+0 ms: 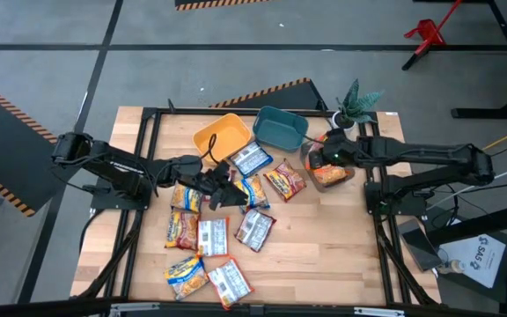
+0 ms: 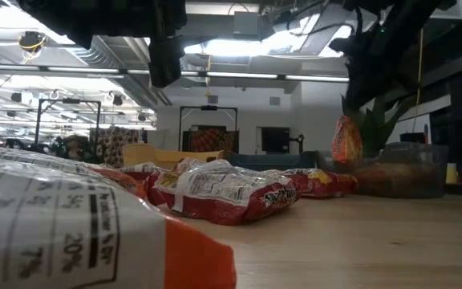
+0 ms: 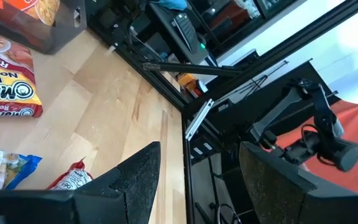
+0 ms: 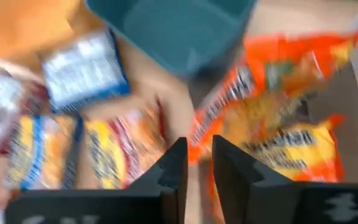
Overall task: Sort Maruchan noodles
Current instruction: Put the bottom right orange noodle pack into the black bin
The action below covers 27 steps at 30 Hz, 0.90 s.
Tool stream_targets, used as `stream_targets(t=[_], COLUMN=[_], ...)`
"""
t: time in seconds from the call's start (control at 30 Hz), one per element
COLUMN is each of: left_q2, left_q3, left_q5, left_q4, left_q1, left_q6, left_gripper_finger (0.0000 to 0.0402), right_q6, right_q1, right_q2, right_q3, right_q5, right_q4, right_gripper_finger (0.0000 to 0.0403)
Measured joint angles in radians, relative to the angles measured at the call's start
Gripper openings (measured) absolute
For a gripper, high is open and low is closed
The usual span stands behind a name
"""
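Several Maruchan noodle packets lie flat on the wooden table, some yellow-and-blue, some red, some orange. My left gripper hovers open over the middle of the pile; nothing is between its fingers in the left wrist view. My right gripper is over the grey bin and is shut on an orange packet. More orange packets lie in that bin. My right gripper pinches the orange packet at its upper edge between the two fingers, coming from above. The packet hangs upright below the fingers, lifted clear over the grey bin's rim. The wrist picture is blurred, so the exact spot of contact is unclear.
A yellow bin and a teal bin stand at the table's far side, left of the grey bin. A potted plant stands at the far right corner. Bare wood lies at the near right.
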Motion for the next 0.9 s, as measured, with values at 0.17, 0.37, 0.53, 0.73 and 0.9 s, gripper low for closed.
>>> stream_targets(t=[0.17, 0.37, 0.53, 0.73, 0.9], left_q2=[0.000, 0.000, 0.000, 0.000, 0.000], left_q3=[0.000, 0.000, 0.000, 0.000, 0.000], left_q5=[-0.008, -0.040, -0.061, -0.072, -0.089], left_q4=[0.004, 0.010, 0.011, 0.017, 0.017], left_q1=[0.000, 0.000, 0.000, 0.000, 0.000], left_q6=[-0.022, -0.023, -0.023, -0.024, -0.024], left_gripper_finger=[0.0215, 0.0215, 0.0215, 0.0215, 0.0215], right_q6=[-0.057, -0.128, -0.147, -0.125, -0.121], right_q1=[0.001, 0.001, 0.000, 0.000, -0.001], right_q2=[0.094, 0.202, 0.253, 0.284, 0.301], right_q3=[0.000, -0.001, -0.001, -0.001, -0.001], right_q5=[-0.054, -0.064, -0.015, 0.152, 0.245], right_q4=[-0.053, 0.024, 0.032, 0.038, 0.039], right_gripper_finger=[0.0034, 0.0012, 0.0001, 0.0000, 0.0000])
